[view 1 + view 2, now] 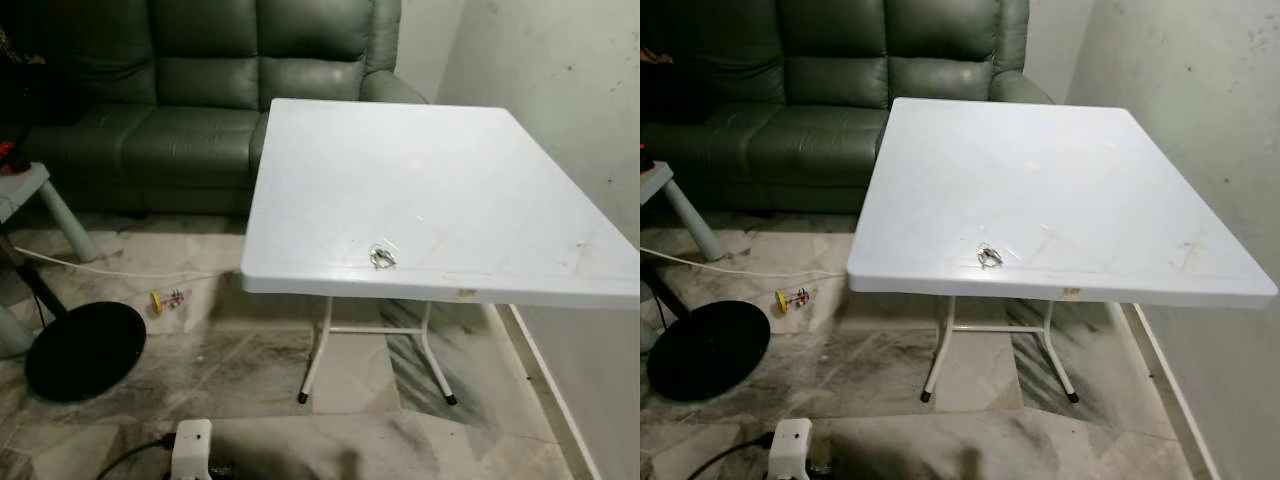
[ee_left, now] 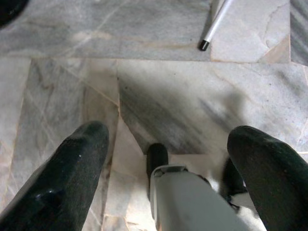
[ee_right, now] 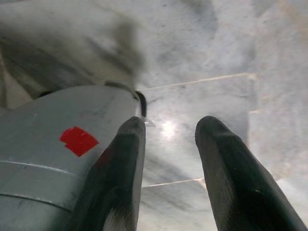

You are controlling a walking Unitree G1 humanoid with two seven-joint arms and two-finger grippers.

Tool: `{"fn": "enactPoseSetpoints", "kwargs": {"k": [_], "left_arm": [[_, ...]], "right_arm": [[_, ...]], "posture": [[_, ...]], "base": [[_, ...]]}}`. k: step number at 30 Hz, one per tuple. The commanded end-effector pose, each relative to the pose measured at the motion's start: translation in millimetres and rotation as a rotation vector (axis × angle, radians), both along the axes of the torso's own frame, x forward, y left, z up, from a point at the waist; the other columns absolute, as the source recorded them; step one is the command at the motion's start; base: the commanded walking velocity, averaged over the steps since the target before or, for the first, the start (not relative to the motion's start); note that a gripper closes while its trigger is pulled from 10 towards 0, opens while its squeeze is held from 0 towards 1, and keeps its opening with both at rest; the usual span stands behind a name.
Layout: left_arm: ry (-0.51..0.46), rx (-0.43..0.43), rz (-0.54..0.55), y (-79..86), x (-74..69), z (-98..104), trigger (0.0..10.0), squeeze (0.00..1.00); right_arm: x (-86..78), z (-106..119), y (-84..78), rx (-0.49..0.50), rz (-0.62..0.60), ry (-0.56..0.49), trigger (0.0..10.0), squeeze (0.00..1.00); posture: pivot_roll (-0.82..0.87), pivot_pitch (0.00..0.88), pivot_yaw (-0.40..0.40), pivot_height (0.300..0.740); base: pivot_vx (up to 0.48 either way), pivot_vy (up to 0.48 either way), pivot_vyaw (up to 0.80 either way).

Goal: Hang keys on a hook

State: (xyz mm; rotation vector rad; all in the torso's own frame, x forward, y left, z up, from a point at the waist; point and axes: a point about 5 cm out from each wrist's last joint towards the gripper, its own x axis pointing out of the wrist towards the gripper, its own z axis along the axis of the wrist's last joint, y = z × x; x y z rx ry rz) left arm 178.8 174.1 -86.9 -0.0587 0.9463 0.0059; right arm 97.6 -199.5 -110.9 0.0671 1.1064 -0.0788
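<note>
We see the keys (image 1: 382, 257) lying near the front edge of the white table (image 1: 450, 170), with a green sofa (image 1: 190, 90) beyond. Our left gripper (image 2: 168, 144) and right gripper (image 3: 168, 144) hang over the marble floor (image 1: 250, 370), fingers spread, holding nothing.

text: none readable | labels: none | brands: none | numbers: none | signs: none
</note>
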Motion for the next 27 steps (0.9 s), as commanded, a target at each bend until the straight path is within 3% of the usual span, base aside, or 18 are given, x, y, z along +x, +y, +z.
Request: {"fn": "enactPoseSetpoints", "kwargs": {"k": [1, 6, 11, 14, 15, 16, 17, 19, 22, 27], "left_arm": [[0.002, -0.014, -0.027, -9.0, -1.8, -1, 10.0, 0.0], [-0.047, -0.016, -0.063, -11.9, 3.2, 2, 10.0, 0.0], [-0.189, -0.053, -0.091, -15.4, 24.4, 16, 10.0, 0.0], [-0.229, -0.062, -0.097, -15.9, 30.3, 20, 10.0, 0.0], [-0.301, -0.077, -0.103, -16.4, 41.0, 29, 10.0, 0.0], [-0.301, -0.077, -0.103, -16.4, 41.0, 29, 10.0, 0.0], [-0.36, -0.091, -0.105, -17.0, 50.3, 37, 10.0, 0.0], [-0.375, -0.093, -0.106, -17.2, 52.6, 39, 10.0, 0.0], [-0.516, -0.121, -0.122, -22.3, 71.7, 58, 10.0, 0.0], [-0.619, -0.136, -0.113, -23.2, 78.0, 70, 10.0, 0.0]], "right_arm": [[-4.4, 0, -5.1, -0.008, -0.004, 0.011, 10.0, 0.0], [0.1, 2, -7.3, -0.01, 0.012, -0.026, 10.0, 0.0], [22.0, 11, -10.4, -0.008, 0.041, -0.152, 10.0, 0.0], [28.1, 14, -11.1, -0.007, 0.052, -0.188, 10.0, 0.0], [44.5, 23, -14.1, -0.009, 0.072, -0.276, 10.0, 0.0], [44.5, 23, -14.1, -0.009, 0.072, -0.276, 10.0, 0.0], [58.5, 31, -16.9, -0.018, 0.09, -0.357, 10.0, 0.0], [61.8, 33, -17.6, -0.021, 0.095, -0.377, 10.0, 0.0], [88.9, 56, -18.6, -0.033, 0.114, -0.578, 10.0, 0.0], [99.6, 71, -11.1, -0.032, 0.133, -0.726, 10.0, 0.0]], "posture": [[0.02, 0.0, -0.045, 0.74], [0.02, 0.0, -0.04, 0.74], [0.02, 0.0, -0.039, 0.74], [0.02, 0.0, -0.04, 0.74], [0.02, 0.0, -0.04, 0.74], [0.02, 0.0, -0.04, 0.74], [0.02, 0.0, -0.04, 0.74], [0.02, 0.0, -0.04, 0.74], [0.01, 0.0, -0.034, 0.74], [0.0, 0.0, -0.025, 0.74]], "base": [[0.0, 0.0, 0.0], [0.0, 0.0, 0.0], [0.0, 0.0, 0.0], [0.0, 0.0, 0.0], [0.0, 0.0, 0.0], [0.0, 0.0, 0.0], [0.0, 0.0, 0.0], [0.0, 0.0, 0.0], [0.0, 0.0, 0.0], [0.0, 0.0, 0.0]]}}
